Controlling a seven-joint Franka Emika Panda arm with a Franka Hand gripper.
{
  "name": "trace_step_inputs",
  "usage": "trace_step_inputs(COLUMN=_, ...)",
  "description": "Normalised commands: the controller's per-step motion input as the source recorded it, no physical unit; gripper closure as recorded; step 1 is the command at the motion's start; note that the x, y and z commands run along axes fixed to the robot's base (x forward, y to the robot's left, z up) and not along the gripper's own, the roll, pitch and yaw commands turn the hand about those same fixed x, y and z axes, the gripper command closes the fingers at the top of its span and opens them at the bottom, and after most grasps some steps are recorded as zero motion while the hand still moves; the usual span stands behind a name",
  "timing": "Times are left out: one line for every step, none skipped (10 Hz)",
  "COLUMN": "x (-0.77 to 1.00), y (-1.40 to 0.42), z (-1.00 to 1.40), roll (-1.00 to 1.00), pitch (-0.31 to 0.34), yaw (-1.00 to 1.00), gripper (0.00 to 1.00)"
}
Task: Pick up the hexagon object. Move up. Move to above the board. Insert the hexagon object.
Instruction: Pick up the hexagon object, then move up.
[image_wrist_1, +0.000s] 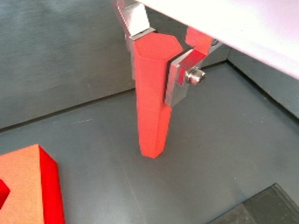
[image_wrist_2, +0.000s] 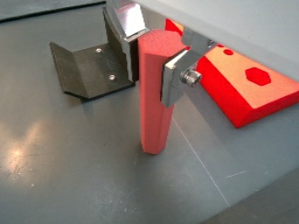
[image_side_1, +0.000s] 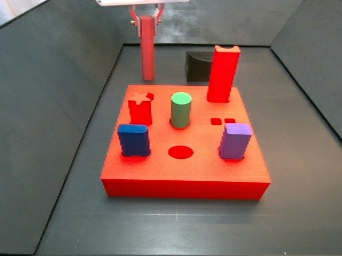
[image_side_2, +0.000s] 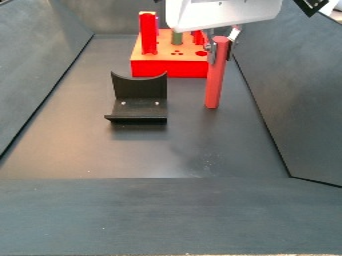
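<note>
The hexagon bar (image_wrist_2: 153, 92) is a long red piece that stands upright, and its lower end seems to touch the desk (image_wrist_2: 70, 166) or to be just above it; I cannot tell which. The pincer (image_wrist_2: 149, 54) grasps the bar near its top, with a silver finger (image_wrist_1: 181, 79) pressed on each side. In a side view the bar (image_side_1: 144, 50) is behind the red board (image_side_1: 201, 175), well apart from it, and the dark fixture (image_side_2: 136, 98) stands beside the bar, on the desk.

I judge that the step in hand is the pick-up, or the start of the lift. To do it well, the grip should stay firm and the rise straight up, so the bar does not tilt. It must come higher than the tall pieces on the board before it moves toward the board.
</note>
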Motion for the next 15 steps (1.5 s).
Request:
trace_step_inputs(x=0.0, y=0.0, z=0.0, roll=0.0, pitch=0.0, yaw=0.0, gripper=1.0)
trace_step_inputs(x=0.0, y=0.0, z=0.0, roll=0.0, pitch=0.0, yaw=0.0, gripper=1.0)
trace_step_inputs(x=0.0, y=0.0, z=0.0, roll=0.0, pitch=0.0, yaw=0.0, gripper=1.0)
trace_step_inputs(x=0.0, y=0.0, z=0.0, roll=0.0, pitch=0.0, yaw=0.0, gripper=1.0)
trace_step_inputs(x=0.0, y=0.0, z=0.0, roll=0.0, pitch=0.0, yaw=0.0, gripper=1.0)
trace_step_inputs(x=0.0, y=0.0, z=0.0, roll=0.0, pitch=0.0, yaw=0.0, gripper=1.0)
trace_step_inputs(x=0.0, y=0.0, z=0.0, roll=0.0, pitch=0.0, yaw=0.0, gripper=1.0)
trace_step_inputs(x=0.0, y=0.0, z=0.0, roll=0.0, pitch=0.0, yaw=0.0, gripper=1.0)
trace_step_inputs(x=0.0, y=0.0, z=0.0, roll=0.0, pitch=0.0, yaw=0.0, gripper=1.0)
trace_step_inputs(x=0.0, y=0.0, z=0.83, roll=0.0, pitch=0.0, yaw=0.0, gripper=1.0)
trace_step_inputs(x=-0.02, y=-0.06, z=0.88, roll=-0.01, pitch=0.025, yaw=0.0, gripper=1.0)
trace_step_inputs(x=-0.03, y=-0.04, z=0.74, roll=0.0, pitch=0.056, yaw=0.01, gripper=1.0)
trace_step_inputs(x=-0.03, y=-0.03, z=0.64, roll=0.01, pitch=0.063, yaw=0.01, gripper=1.0)
trace_step_inputs(x=-0.01, y=-0.02, z=0.42, roll=0.03, pitch=0.07, yaw=0.01, gripper=1.0)
trace_step_inputs(x=0.01, y=-0.01, z=0.24, roll=0.04, pitch=0.081, yaw=0.01, gripper=1.0)
